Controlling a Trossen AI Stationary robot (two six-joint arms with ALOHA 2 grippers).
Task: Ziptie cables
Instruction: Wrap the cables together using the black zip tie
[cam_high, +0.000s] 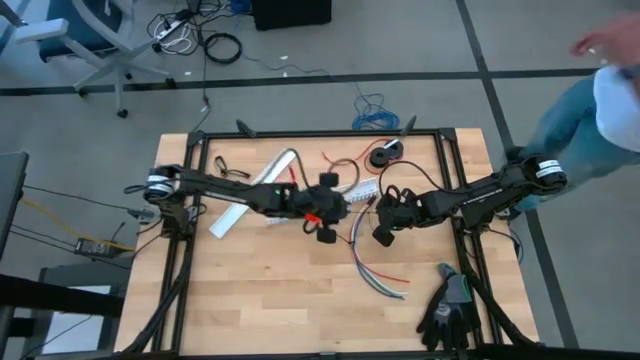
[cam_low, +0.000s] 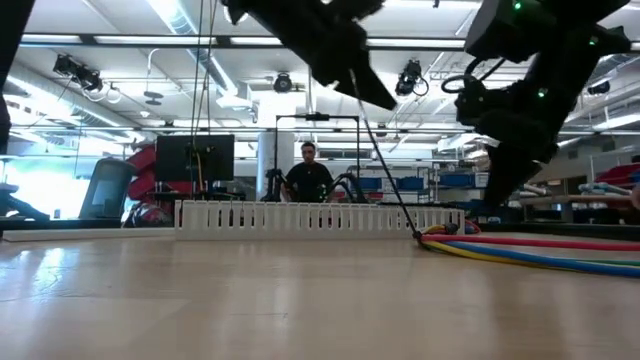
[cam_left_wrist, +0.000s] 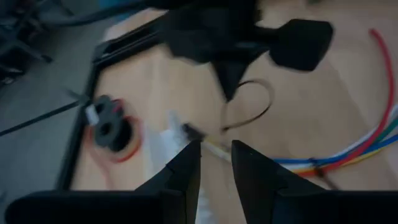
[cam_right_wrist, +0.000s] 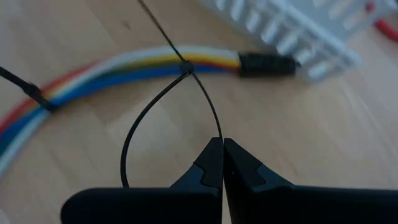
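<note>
1. The cables (cam_right_wrist: 124, 67) run in white, yellow, orange, red and blue stripes, ending in a black sleeve (cam_right_wrist: 266, 64) beside the white slotted duct (cam_right_wrist: 292, 31).
2. A black zip tie (cam_right_wrist: 186, 68) circles the cables near that sleeve; a second black tie (cam_right_wrist: 38, 96) sits farther from the sleeve.
3. The right gripper (cam_right_wrist: 222, 163) and left gripper (cam_left_wrist: 214, 163) are black.
4. The table (cam_high: 270, 290) is pale wood grain, framed in black.
5. A black spool (cam_left_wrist: 111, 121) with a red-orange rim lies beyond the duct.
</note>
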